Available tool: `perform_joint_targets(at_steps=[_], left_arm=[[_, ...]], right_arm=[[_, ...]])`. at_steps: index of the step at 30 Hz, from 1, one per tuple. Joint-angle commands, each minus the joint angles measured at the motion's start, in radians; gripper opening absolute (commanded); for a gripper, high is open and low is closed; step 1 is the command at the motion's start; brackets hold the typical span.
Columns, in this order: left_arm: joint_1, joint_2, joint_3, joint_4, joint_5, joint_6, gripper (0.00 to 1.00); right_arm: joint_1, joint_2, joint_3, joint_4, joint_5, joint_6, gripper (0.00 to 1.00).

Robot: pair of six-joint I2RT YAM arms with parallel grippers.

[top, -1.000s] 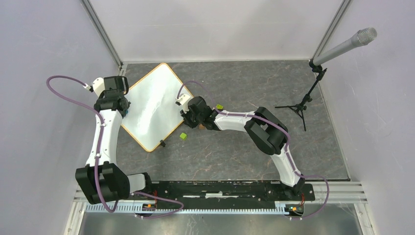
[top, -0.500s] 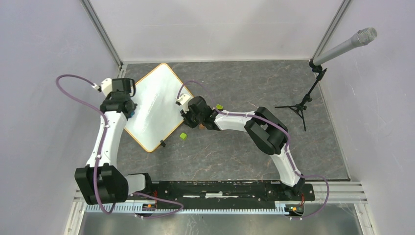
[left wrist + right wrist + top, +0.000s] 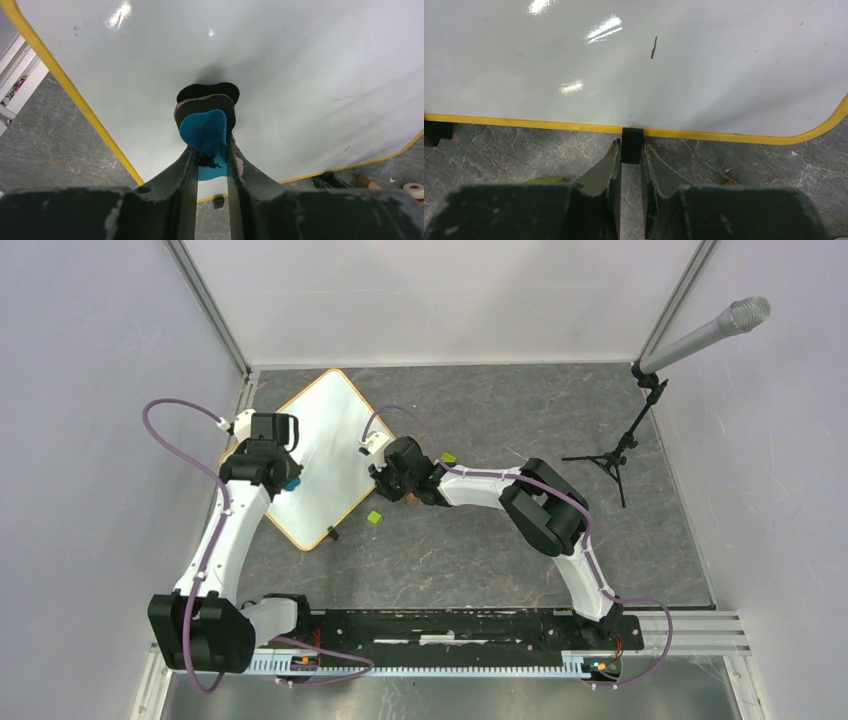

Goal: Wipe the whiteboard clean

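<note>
Our left pincer (image 3: 212, 150) pinches a blue eraser (image 3: 204, 131) down on the whiteboard (image 3: 300, 55), which spreads ahead and to its right, while our right pincer (image 3: 631, 150) clamps the clip (image 3: 631, 137) on the board's near edge.

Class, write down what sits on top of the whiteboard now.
The left gripper presses a blue eraser, dark pad down, on the whiteboard; a short dark stroke shows near the black clip the right gripper pinches. Anything under the pad is hidden.

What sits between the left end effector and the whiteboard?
A small blue eraser with a dark pad, gripped by the left end effector and touching the whiteboard; the left wrist view shows it.
</note>
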Motion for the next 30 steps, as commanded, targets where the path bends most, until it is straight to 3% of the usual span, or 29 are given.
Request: perform_joint_targets(at_steps=[1,4,6,10,13,17,26,30], left_arm=[[-0.002,-0.06,0.009,-0.005,-0.02,-0.012,0.24],[0.008,-0.057,0.044,-0.024,-0.104,0.004,0.24],[0.044,-0.052,0.065,-0.022,-0.075,0.01,0.24],[0.214,-0.051,0.092,0.015,0.017,0.012,0.21],[0.277,-0.046,0.115,0.039,-0.012,0.028,0.19],[0.291,-0.045,0.123,0.084,-0.095,0.064,0.17],[0.275,-0.059,-0.019,0.203,-0.035,0.078,0.15],[0.27,-0.052,-0.009,0.208,-0.097,0.086,0.15]], right_arm=[[-0.005,-0.004,-0.028,-0.056,0.016,-0.032,0.08],[-0.007,0.0,-0.025,-0.06,0.012,-0.033,0.06],[-0.006,0.004,-0.019,-0.066,0.009,-0.031,0.0],[-0.007,0.01,-0.012,-0.071,0.006,-0.031,0.0],[-0.007,0.01,-0.013,-0.069,0.001,-0.032,0.0],[-0.007,0.009,-0.014,-0.068,-0.002,-0.031,0.0],[-0.009,0.013,-0.011,-0.063,-0.01,-0.027,0.0],[-0.007,0.017,-0.01,-0.063,-0.014,-0.025,0.0]])
